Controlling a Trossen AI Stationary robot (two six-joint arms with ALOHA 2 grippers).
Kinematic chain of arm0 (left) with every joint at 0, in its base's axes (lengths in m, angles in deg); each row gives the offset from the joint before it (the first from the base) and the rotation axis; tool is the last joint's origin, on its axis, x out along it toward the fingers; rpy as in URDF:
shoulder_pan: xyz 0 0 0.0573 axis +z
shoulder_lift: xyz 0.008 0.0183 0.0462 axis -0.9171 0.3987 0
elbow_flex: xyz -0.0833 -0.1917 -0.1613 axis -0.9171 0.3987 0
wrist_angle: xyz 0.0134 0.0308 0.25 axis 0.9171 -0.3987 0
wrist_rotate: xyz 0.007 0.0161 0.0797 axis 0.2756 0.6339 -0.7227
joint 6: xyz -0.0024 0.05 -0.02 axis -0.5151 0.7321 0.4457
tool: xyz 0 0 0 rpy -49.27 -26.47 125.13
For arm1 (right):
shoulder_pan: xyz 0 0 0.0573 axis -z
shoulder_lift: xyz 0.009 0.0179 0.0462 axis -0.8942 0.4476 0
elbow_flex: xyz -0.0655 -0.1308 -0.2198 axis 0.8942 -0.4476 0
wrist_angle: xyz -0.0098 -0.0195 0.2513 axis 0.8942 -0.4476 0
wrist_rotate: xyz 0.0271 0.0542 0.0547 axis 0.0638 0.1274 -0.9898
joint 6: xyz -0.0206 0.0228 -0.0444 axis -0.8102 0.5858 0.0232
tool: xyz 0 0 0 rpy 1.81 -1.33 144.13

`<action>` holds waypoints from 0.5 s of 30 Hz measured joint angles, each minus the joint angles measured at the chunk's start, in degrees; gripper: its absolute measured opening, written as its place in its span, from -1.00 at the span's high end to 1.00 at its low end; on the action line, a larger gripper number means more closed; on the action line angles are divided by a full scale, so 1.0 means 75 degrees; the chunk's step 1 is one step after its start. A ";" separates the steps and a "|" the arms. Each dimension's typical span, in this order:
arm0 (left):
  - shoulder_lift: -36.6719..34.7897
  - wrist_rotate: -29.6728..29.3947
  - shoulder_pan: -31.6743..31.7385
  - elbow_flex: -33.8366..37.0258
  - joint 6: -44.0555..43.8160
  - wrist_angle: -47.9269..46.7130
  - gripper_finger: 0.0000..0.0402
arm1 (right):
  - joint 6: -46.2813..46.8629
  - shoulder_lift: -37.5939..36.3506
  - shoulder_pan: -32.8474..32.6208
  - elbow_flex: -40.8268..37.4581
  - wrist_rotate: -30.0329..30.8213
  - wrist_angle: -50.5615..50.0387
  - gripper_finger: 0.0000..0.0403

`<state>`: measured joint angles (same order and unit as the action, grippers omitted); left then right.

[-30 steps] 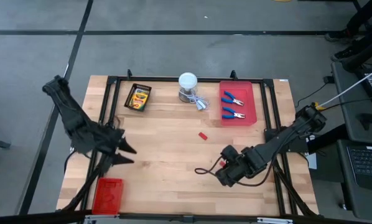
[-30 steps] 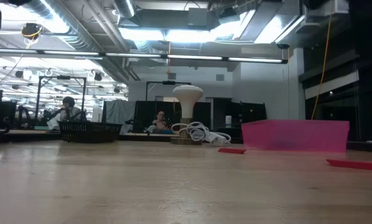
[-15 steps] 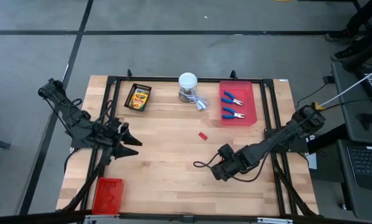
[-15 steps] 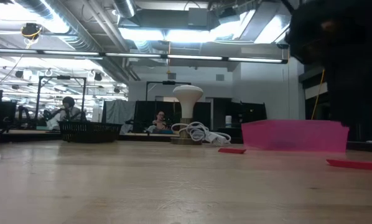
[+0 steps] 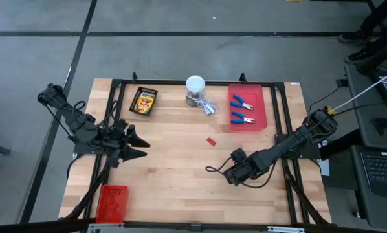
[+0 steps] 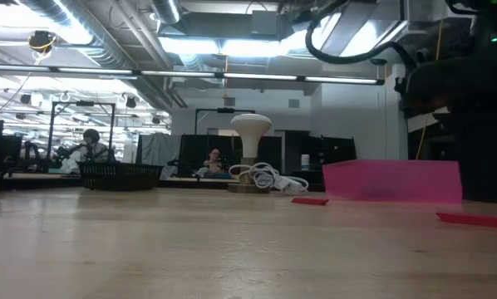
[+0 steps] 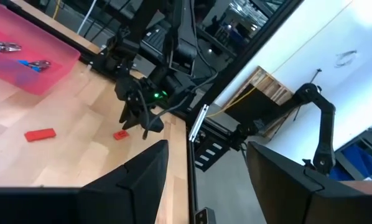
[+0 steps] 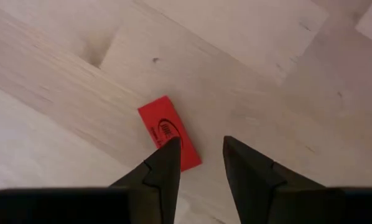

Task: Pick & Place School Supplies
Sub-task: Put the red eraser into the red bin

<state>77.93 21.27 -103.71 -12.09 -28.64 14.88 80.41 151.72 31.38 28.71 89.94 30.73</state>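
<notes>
**Bench, room, and two hands at rest points**

Room: grey floor all round the bench [image 5: 174, 188]; beyond its far edge the low view shows an open hall with ceiling lights and two seated people well back.

Bench: pale wood planks inside a black frame. Landmark: the white round-topped container [image 5: 195, 85] at the middle of the far edge.

Pink-red tray [image 5: 248, 107] just right of the container, holding both blue-handled pliers [image 5: 243, 102], one behind the other. Black tray [image 5: 143, 101] left of the container, carrying the crayon box [image 5: 143, 101]. Flat red tray [image 5: 112, 202] far from the container, at the near left corner.

Open wood runs from the container toward the near edge, broken only by small pieces. One red block [image 5: 211, 141] lies near-side of the container, alone. Second red block [image 8: 170, 132] lies flat under the right hand.

Right hand [image 5: 235, 170]: near-right of the container, low over the bench, fingers spread, one tip overlapping the block's edge in its wrist view, the block not gripped.

Left hand [image 5: 134, 145]: near-left of the container, fingers spread, holding nothing.
</notes>
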 joint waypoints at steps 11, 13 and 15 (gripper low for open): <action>0.0000 -0.0003 0.0084 0.0000 -0.0134 0.0103 -0.07 | -0.0103 0.0000 0.0000 -0.0027 0.0314 0.0659 0.38; 0.0000 -0.0003 0.0084 0.0000 -0.0133 0.0160 -0.07 | -0.0101 0.0001 -0.0016 -0.0027 0.0408 0.0835 0.38; 0.0000 0.0000 0.0084 0.0000 -0.0136 0.0159 -0.07 | -0.0101 0.0059 -0.0041 -0.0027 0.0446 0.0924 0.38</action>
<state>77.93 21.27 -103.08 -12.09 -29.66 16.07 79.64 152.17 31.07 28.51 93.28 37.67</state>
